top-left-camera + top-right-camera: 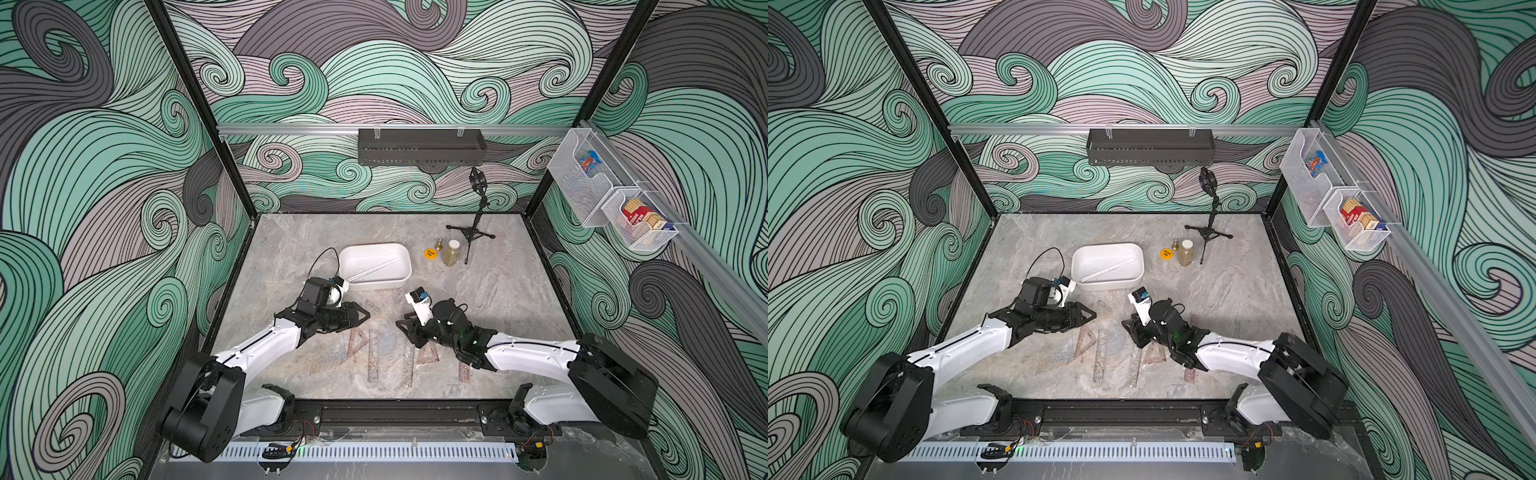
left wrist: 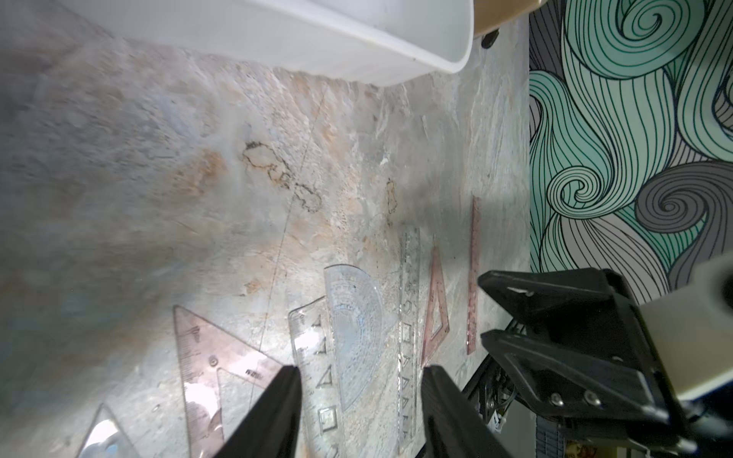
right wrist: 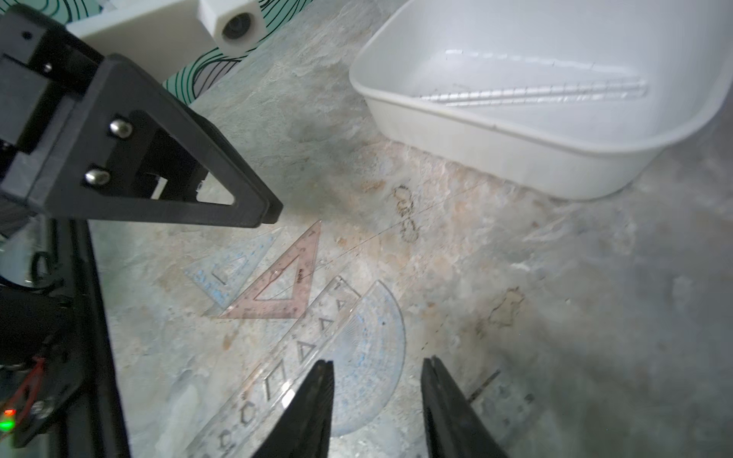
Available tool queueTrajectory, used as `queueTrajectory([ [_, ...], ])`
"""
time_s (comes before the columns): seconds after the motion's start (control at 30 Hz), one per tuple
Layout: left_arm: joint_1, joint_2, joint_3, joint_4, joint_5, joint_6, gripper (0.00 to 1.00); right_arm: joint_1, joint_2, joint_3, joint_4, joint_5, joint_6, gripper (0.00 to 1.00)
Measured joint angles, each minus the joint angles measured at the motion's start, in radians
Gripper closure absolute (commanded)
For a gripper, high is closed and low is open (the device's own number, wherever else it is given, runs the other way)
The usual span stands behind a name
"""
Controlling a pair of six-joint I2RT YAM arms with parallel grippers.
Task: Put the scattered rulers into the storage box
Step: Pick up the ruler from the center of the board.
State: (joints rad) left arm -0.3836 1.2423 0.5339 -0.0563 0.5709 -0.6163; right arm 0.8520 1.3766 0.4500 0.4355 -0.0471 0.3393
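One ruler boxed, the rest left to gather.

In both top views a clear ruler lies slantwise, corner to corner, inside the box. The other rulers lie flat on the bench on the robot's side of the box, the straight ones pointing roughly at it. The left wrist view shows the left hand part open and empty above the protractor. The right wrist view shows the right hand likewise part open, gripping nothing.
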Motion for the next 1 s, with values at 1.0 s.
queueTrajectory([
  [1.0, -0.011, 0.030, 0.003, 0.005, -0.018, 0.000, 0.45, 0.157, 0.272, 0.031, 0.075, -0.087, 0.021, 0.80],
])
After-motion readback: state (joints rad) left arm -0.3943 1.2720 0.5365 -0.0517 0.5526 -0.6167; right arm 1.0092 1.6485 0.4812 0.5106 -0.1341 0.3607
